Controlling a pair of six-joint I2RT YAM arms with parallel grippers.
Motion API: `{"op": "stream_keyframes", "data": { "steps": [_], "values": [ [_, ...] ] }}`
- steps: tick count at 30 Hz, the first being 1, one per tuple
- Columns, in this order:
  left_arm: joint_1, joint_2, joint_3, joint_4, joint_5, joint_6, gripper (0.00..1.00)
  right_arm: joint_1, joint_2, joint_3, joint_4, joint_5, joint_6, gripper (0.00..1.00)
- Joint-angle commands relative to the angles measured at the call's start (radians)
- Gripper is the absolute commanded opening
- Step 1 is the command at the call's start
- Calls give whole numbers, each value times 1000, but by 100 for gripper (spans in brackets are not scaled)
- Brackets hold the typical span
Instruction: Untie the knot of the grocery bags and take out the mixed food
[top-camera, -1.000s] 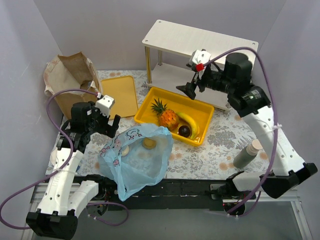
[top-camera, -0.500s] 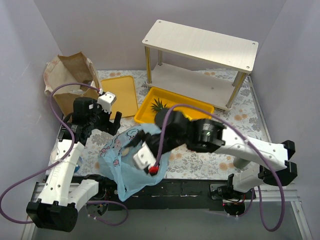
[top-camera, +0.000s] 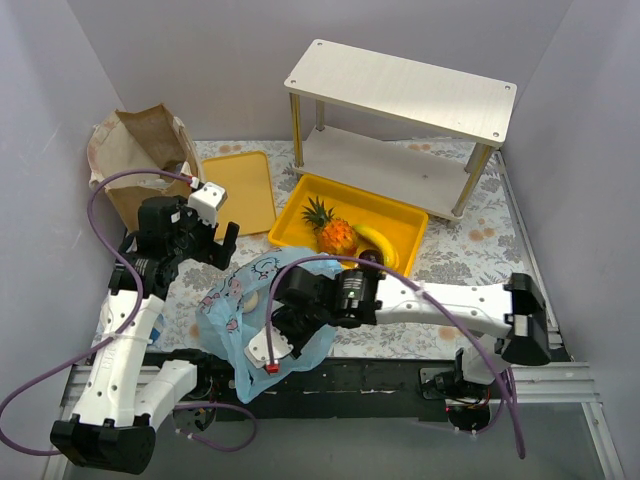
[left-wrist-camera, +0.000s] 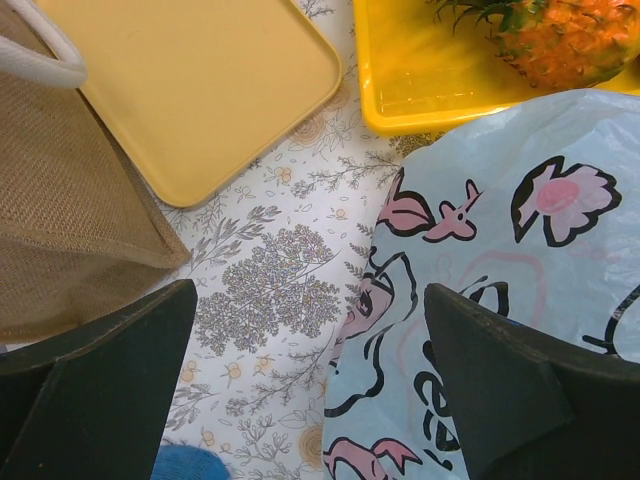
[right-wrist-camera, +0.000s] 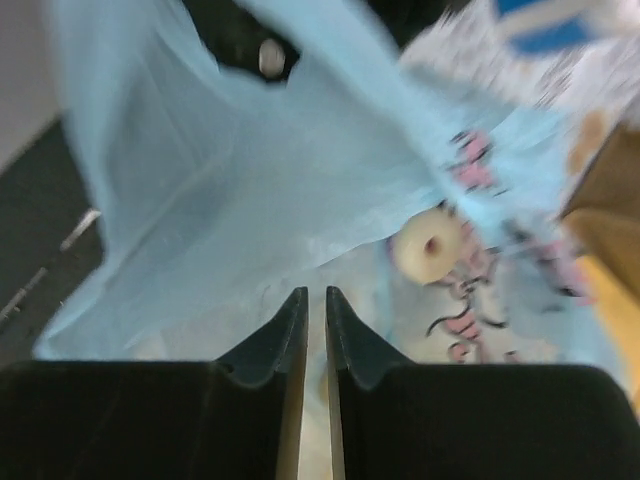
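The light-blue plastic bag (top-camera: 232, 338) lies open at the near edge, with a pale doughnut (right-wrist-camera: 430, 245) inside it. My right gripper (right-wrist-camera: 315, 295) reaches into the bag's mouth (right-wrist-camera: 250, 180); its jaws stand almost together, with nothing clearly between them. In the top view the right fingers are hidden by the arm and the film. My left gripper (top-camera: 212, 248) hovers open over the bag's left edge (left-wrist-camera: 500, 250), with cloth and film between its fingers (left-wrist-camera: 305, 310). The brown paper bag (top-camera: 140, 160) stands at the far left. A pineapple (top-camera: 332, 232), a banana (top-camera: 376, 240) and a dark fruit (top-camera: 368, 258) lie in the yellow bin (top-camera: 404, 214).
A flat yellow tray (top-camera: 245, 190) lies between the paper bag and the bin, and shows in the left wrist view (left-wrist-camera: 200, 90). A white two-tier shelf (top-camera: 400, 90) stands at the back. The right arm's long link (top-camera: 450, 298) stretches across the near table.
The right arm swung from above the bin by the shelf down and left into the blue bag, and its jaws closed from wide open. The left arm barely moved.
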Motion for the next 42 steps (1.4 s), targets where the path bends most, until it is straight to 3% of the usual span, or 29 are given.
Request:
{"op": "stream_keyframes", "data": {
  "steps": [1, 10, 14, 23, 25, 28, 32, 42],
  "values": [
    [7, -24, -3, -2, 9, 3, 98, -40, 107, -100, 106, 293, 64, 19],
    [21, -30, -11, 1, 29, -4, 98, -164, 248, -88, 185, 459, 96, 29],
    [27, -39, -35, 3, 32, 1, 98, -199, 291, -93, 188, 454, 102, 40],
    [35, -64, -49, -22, 45, 3, 98, -242, 403, -60, 214, 417, 141, 52],
    [35, -62, -45, -32, 51, 3, 98, -259, 441, -38, 234, 442, 138, 49],
    [35, -65, -35, -45, 55, 1, 98, -284, 472, 8, 257, 445, 141, 37],
    [39, -64, -14, -57, 75, -5, 98, -296, 437, 48, 216, 368, 150, 2],
    [38, -48, 80, -62, 126, -13, 98, -273, 124, -40, 28, 120, 205, 1]
  ]
}}
